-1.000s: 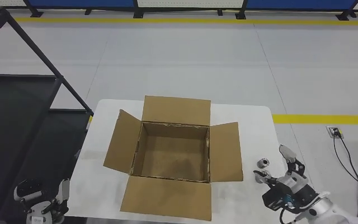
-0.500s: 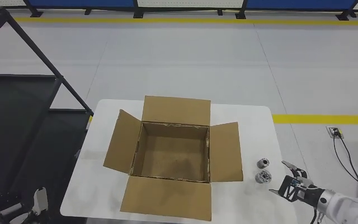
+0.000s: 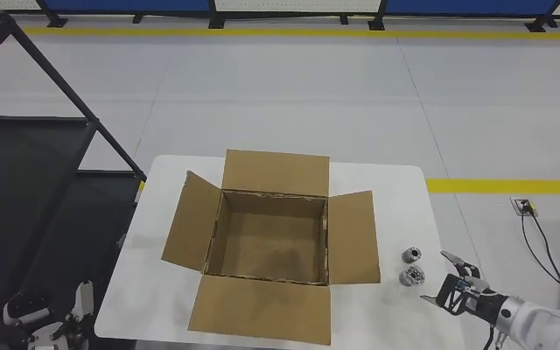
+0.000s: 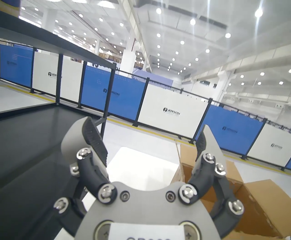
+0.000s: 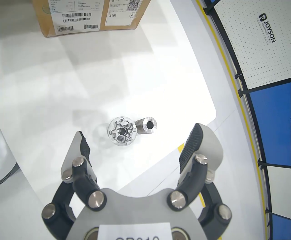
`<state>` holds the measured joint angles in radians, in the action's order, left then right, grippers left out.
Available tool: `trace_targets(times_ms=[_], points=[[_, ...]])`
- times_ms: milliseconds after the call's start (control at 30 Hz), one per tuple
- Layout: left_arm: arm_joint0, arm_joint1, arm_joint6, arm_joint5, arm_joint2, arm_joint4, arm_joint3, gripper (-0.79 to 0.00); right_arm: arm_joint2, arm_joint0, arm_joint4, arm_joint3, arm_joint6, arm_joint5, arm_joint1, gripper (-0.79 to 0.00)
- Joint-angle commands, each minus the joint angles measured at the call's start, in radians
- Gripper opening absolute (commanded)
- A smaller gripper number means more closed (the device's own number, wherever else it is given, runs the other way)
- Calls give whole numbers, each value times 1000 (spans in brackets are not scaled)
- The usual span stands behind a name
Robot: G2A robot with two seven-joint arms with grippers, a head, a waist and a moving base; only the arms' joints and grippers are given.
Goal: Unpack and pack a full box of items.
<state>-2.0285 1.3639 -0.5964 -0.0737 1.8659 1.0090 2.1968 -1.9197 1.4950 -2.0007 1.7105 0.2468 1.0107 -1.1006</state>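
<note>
Cardboard-brown, flaps spread flat: noting the box (image 3: 267, 241) sitting open at the middle of the white tabletop (image 3: 398, 188). Seeing, near the right edge, a slotted metal disc (image 5: 122, 133) and a smaller bored cylinder (image 5: 147, 125) standing just beside each other, apart from the box. Hovering the right tool (image 5: 138, 136) wide open by that edge, near both parts. Hanging the left tool (image 4: 147, 131) equally wide off the near left corner, beside a black rack (image 4: 27, 141).

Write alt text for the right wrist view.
The open right gripper faces two metal parts side by side on the white table: a slotted round hub and a small bored cylinder. A labelled cardboard box sits beyond them.
</note>
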Motion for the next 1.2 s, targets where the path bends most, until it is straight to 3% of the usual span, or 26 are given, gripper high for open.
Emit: trace_targets(times_ms=[0, 233, 533, 1000, 1100, 1167], points=[[-3, -1, 29, 11, -14, 83, -3, 0, 23, -28, 117, -66, -53, 2, 0, 0], [3, -2, 44, 6, -47, 235, -24, 0, 115, -100, 363, -212, -223, 2, 24, 0], [18, 4, 8, 25, -64, 178, -25, 0, 128, -151, 616, -293, -470, 2, 52, 0], [18, 4, 8, 25, -64, 178, -25, 0, 220, -240, 801, -380, -671, 2, 85, 0], [18, 4, 8, 25, -64, 178, -25, 0, 241, -253, 811, -390, -695, 2, 91, -62], [18, 4, 8, 25, -64, 178, -25, 0, 255, -259, 819, -393, -703, 2, 95, -219]])
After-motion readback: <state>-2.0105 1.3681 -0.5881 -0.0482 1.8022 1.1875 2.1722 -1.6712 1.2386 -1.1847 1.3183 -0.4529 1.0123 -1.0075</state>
